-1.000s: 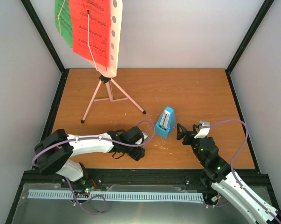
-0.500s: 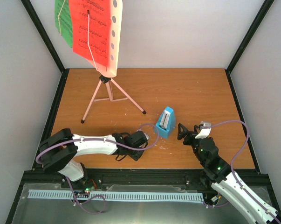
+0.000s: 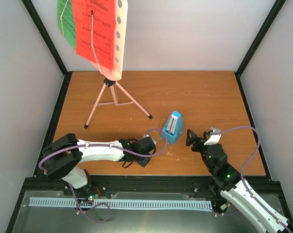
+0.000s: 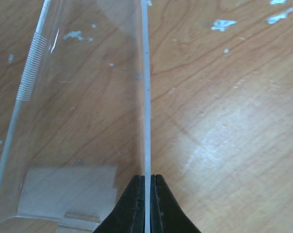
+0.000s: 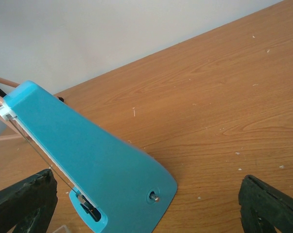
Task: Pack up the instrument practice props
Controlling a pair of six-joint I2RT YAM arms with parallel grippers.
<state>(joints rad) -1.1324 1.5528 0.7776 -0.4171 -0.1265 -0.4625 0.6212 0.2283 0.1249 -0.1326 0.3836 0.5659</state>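
The left arm [image 3: 100, 150] lies low, stretched toward the middle, the left hand [image 4: 146, 182] pinched tight on a clear cover's [image 4: 83, 107] edge; the right arm [image 3: 243, 194] reaches forward, the right hand [image 3: 190, 138] spread wide, holding nothing.

Left gripper [image 3: 149, 144] has scooted a little toward 3 o'clock, so it's closer to the blue metronome [image 3: 172, 127] than a second ago, and the arm behind it has stretched out flatter. Bigger change: its jaws were apart before and now they've clamped together, pinching the thin edge of the clear cover [image 4: 78, 121] lying flat on the table [image 4: 224, 121].
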